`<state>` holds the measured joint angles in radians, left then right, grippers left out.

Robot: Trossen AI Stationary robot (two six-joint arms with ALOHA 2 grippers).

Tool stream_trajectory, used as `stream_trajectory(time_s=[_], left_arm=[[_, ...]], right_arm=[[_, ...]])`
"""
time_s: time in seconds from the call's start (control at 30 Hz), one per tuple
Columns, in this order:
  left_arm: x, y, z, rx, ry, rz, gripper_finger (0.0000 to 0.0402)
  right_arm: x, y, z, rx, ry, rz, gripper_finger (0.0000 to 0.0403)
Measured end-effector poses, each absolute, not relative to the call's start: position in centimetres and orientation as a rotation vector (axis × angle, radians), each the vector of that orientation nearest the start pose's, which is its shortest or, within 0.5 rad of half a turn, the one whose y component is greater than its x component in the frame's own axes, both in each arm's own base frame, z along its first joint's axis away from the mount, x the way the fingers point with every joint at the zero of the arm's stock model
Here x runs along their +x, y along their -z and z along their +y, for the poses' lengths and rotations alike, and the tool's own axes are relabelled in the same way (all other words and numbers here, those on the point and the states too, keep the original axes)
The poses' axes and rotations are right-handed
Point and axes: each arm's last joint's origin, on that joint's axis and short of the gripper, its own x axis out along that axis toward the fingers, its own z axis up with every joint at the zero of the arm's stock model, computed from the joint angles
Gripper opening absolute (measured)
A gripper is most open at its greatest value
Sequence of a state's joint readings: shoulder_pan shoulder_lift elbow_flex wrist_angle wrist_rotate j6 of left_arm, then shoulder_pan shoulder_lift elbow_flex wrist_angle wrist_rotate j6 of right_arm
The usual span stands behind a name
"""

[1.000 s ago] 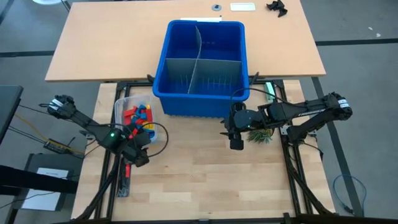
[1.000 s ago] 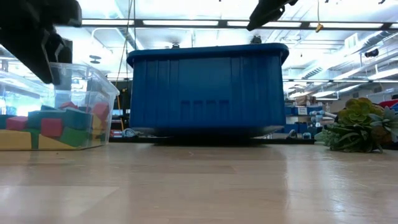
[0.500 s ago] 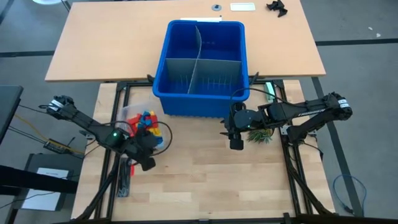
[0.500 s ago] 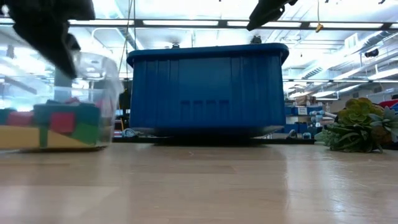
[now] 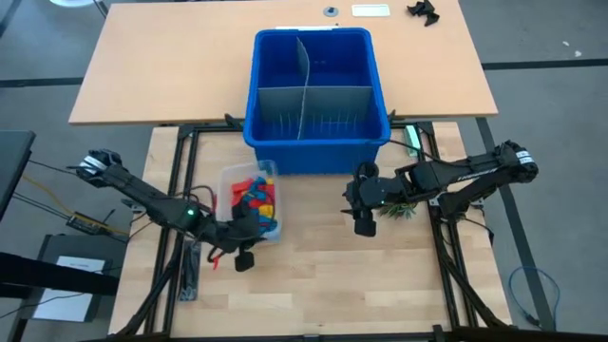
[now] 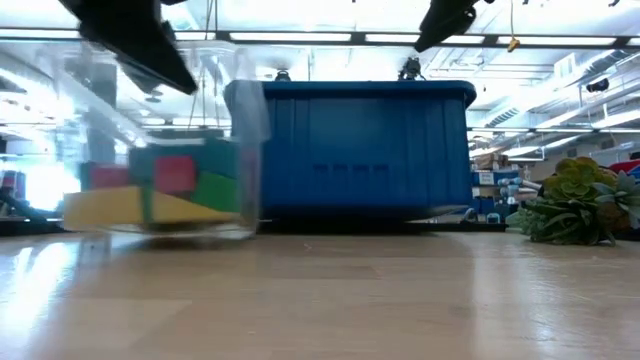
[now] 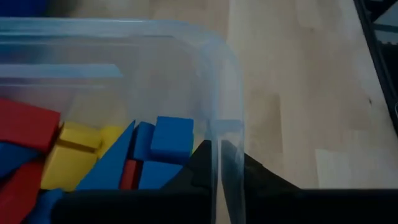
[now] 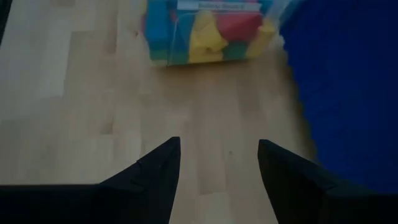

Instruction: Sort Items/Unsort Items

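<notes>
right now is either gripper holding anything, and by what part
The left gripper is shut on the clear container of blocks, gripping its near rim wall. The right gripper is open and holds nothing.

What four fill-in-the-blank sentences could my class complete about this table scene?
1. The left claw is shut on the rim of the clear ____ that holds the blocks.
2. The big bin is coloured ____.
3. Grey dividers split the bin into ____ sections.
4. The right claw hovers with its jaws ____.

Missing words: tub; blue; four; open
</notes>
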<state>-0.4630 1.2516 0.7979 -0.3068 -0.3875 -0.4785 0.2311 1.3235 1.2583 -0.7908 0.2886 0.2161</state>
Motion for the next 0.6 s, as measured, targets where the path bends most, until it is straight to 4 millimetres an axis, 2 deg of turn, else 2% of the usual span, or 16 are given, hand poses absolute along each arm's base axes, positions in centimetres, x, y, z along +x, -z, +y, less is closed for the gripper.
stream_trajectory(time_s=[0.23, 0.37, 0.6], left_arm=[[26.4, -22.9, -11.2, -0.085, -0.038, 0.645, 0.0024], [28.8, -23.3, -11.7, -0.019, 0.003, 0.614, 0.0025], [33.0, -23.9, -12.4, -0.021, 0.014, 0.617, 0.0033]], right_arm=[[25.2, -32.8, 7.3, 0.036, 0.136, 0.857, 0.0212], [24.2, -32.4, 8.3, 0.034, 0.172, 0.906, 0.0212], [22.5, -31.9, 10.2, 0.049, 0.204, 0.973, 0.0204]])
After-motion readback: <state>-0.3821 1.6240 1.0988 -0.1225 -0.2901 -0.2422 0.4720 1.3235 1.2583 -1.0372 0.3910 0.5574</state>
